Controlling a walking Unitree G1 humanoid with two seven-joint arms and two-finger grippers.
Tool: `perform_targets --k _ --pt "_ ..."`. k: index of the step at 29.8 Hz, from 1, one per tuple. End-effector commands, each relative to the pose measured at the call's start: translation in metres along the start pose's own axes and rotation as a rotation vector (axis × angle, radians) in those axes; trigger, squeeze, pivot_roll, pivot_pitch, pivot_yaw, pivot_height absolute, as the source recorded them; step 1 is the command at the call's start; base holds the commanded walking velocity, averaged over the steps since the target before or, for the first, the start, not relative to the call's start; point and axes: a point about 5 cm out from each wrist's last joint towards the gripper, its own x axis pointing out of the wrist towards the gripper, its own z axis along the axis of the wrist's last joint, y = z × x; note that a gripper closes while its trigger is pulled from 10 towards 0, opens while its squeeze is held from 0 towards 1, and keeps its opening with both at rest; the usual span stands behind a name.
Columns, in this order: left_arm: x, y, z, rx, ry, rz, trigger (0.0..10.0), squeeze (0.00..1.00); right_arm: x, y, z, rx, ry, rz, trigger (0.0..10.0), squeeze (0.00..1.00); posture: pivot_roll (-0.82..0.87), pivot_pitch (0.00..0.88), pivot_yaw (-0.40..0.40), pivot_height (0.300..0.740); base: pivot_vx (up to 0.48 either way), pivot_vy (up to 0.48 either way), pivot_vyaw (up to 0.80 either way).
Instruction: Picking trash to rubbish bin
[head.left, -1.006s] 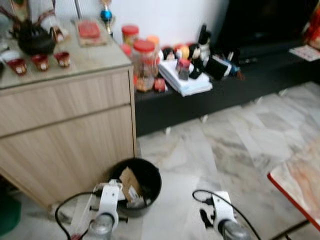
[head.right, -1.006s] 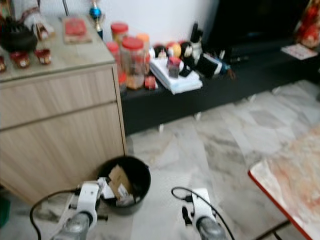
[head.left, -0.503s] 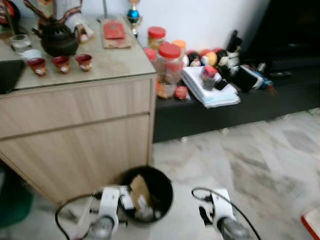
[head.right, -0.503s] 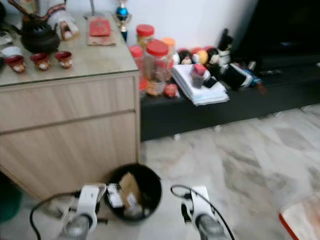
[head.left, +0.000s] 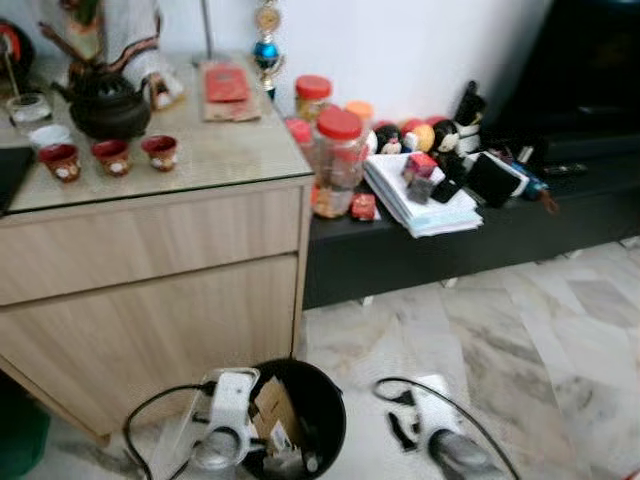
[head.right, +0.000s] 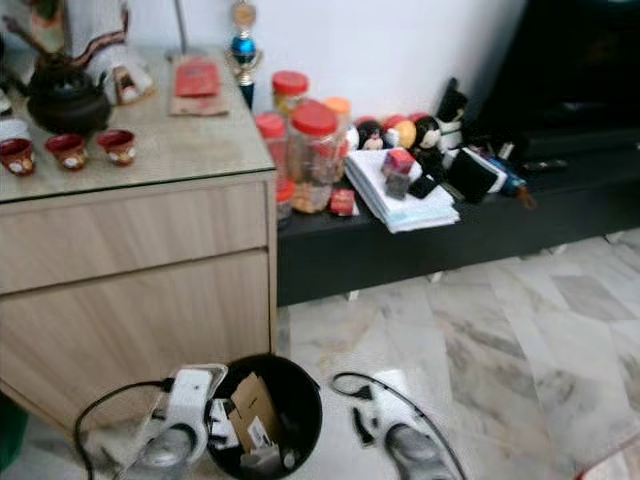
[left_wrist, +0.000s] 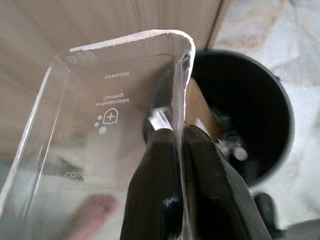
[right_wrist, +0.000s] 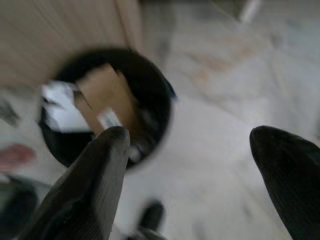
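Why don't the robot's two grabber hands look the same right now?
The left gripper is pinched shut on a clear plastic tray; the right gripper is wide open and holds nothing. The left one is beside the wooden cabinet, the right one over the marble floor. Both have black fingers and sit near the black bin.

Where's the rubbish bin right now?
The black rubbish bin stands on the marble floor beside the wooden cabinet, just to the right of the left gripper.
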Motion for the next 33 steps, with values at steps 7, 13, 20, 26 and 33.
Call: perform_targets --k 7,13,20,26,33 --pt "0.009 -0.019 0.042 0.059 -0.143 -0.083 10.0 0.0 0.004 -0.001 0.038 -0.026 -0.11 0.09 10.0 0.0 0.04 0.08 -0.096 0.74 0.0 0.0 0.0" --pt "0.012 -0.018 0.071 0.034 -0.242 -0.096 10.0 0.0 0.006 0.01 0.063 -0.055 -0.188 0.185 10.0 0.0 0.03 0.081 -0.104 0.74 0.0 0.0 0.0" --pt "0.013 -0.019 0.088 0.025 -0.312 -0.143 10.0 0.0 0.005 0.013 0.075 -0.055 -0.237 0.241 10.0 0.0 0.01 0.09 -0.109 0.74 0.0 0.0 0.0" --pt "0.012 -0.032 0.093 0.002 -0.337 -0.228 10.0 0.0 0.004 0.011 0.07 -0.048 -0.233 0.231 10.0 0.0 0.0 0.104 -0.122 0.74 0.0 0.0 0.0" --pt "0.009 -0.054 0.101 0.008 -0.368 -0.344 10.0 0.04 0.003 0.007 0.066 -0.041 -0.225 0.231 10.0 0.0 -0.01 0.115 -0.133 0.74 0.0 0.0 0.0"
